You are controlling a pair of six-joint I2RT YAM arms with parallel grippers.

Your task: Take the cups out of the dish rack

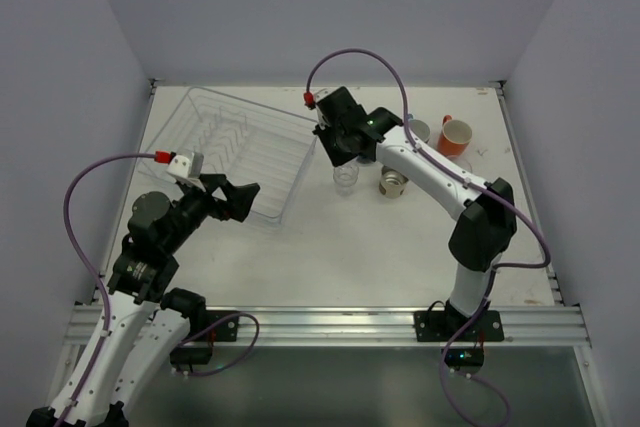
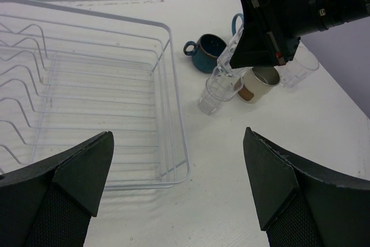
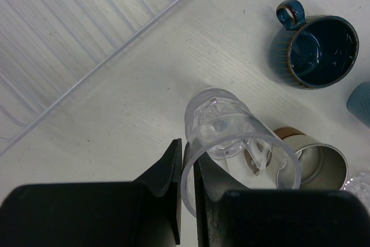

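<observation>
Placement step, by our read: right jaws are clamped on the wall of a clear tumbler (image 3: 222, 117), one finger inside the rim and one outside. It is upright, stacked in another clear tumbler on the table (image 1: 330, 257), just beside the dish rack (image 2: 87, 114) on its right side. We can't tell whether the base touches yet. Rack looks empty in the left wrist view, so we judge this is the last cup to land. Neighbours are tight: cream cup (image 3: 312, 163) just beside the tumbler, dark blue handled cup (image 3: 318, 47) near it, orange cup (image 1: 456, 135) and a third clear tumbler (image 2: 300, 67) further off. To do it well, we lower straight down until the base sits flat. Then we part the jaws only slightly so the inner finger doesn't drag the rim, and lift vertically. Any sideways swing risks knocking the cream cup or tipping the tumbler. It looks light, so we expect it may hop on release; go slow. Left jaws are spread wide, holding nothing, at the rack's near edge; no role for that arm here.
</observation>
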